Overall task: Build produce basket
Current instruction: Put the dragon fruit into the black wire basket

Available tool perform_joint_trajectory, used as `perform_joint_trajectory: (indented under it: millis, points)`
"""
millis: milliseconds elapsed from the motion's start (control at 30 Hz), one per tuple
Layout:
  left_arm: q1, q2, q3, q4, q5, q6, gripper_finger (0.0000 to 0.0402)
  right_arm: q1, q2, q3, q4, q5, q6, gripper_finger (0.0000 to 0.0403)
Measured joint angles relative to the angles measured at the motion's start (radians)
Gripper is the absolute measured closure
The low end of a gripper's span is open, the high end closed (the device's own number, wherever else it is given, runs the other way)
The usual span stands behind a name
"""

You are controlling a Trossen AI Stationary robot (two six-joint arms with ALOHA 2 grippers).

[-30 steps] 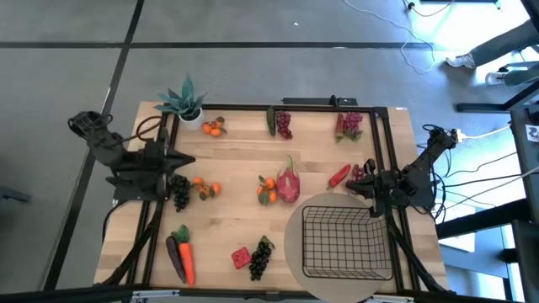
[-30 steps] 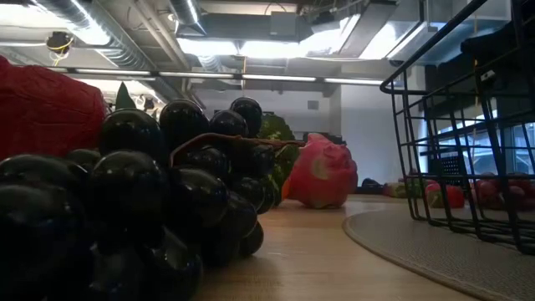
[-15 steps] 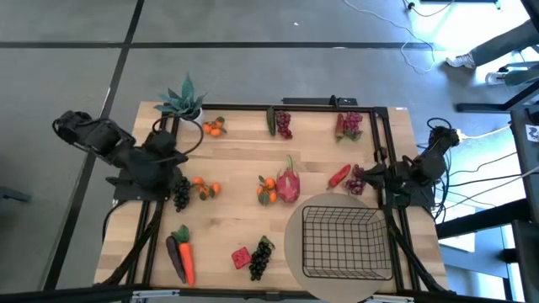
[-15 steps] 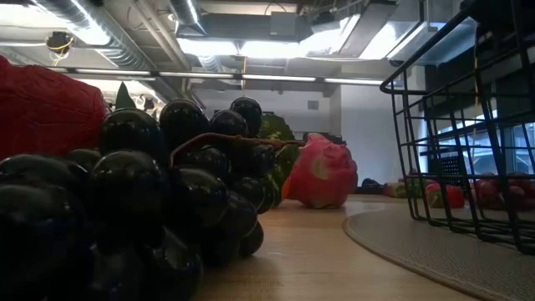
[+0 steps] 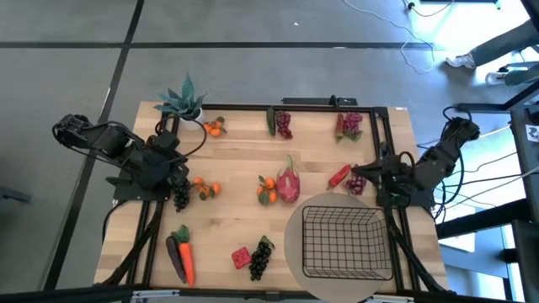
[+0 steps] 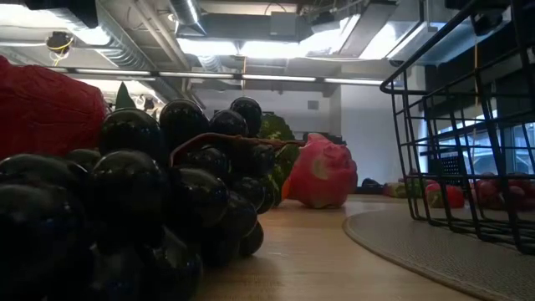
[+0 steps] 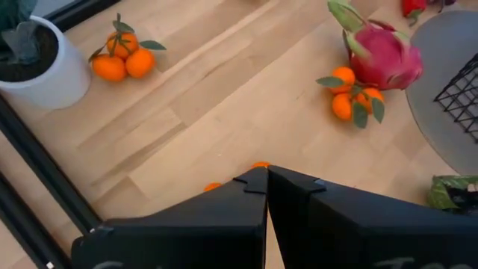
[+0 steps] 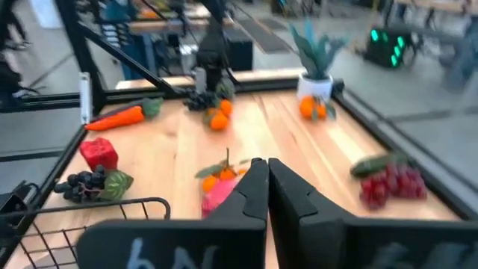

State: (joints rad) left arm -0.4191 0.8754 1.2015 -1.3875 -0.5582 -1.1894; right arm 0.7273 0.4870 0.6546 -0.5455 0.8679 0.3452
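High view: the wire basket (image 5: 347,242) stands empty; left of it, the left gripper (image 5: 178,178) is closed, and just above it, the right gripper (image 5: 357,171) closed, both holding nothing.

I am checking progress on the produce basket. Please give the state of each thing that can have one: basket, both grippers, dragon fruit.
basket: upright on the round mat, empty.
left gripper: shut, holding nothing, by the table's left edge.
right gripper: shut, holding nothing, near the red chili.
dragon fruit: lying on the table, outside the basket.
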Motion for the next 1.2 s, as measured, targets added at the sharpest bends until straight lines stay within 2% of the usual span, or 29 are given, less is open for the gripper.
perform_joint_trajectory:
  millis: [200,600,967,1067,1200]
  points:
    - [0.0,0.003,0.0,-0.01,-0.006,0.002,0.0401,-0.07,0.133,0.089,-0.097,-0.076,0.168,0.0402]
    - [0.016,0.054,0.0,0.013,-0.007,-0.039,0.04,-0.236,0.238,0.211,-0.149,-0.299,0.255,0.0402]
    - [0.116,0.074,0.0,0.017,-0.008,-0.038,0.0321,-0.382,0.271,0.218,-0.183,-0.512,0.31,0.0402]
    - [0.156,0.073,0.0,0.068,-0.015,-0.047,0.0315,-0.416,0.286,0.218,-0.185,-0.553,0.307,0.0402]
    - [0.218,0.073,0.0,0.188,0.013,-0.117,0.0317,-0.456,0.302,0.218,-0.184,-0.557,0.308,0.0402]
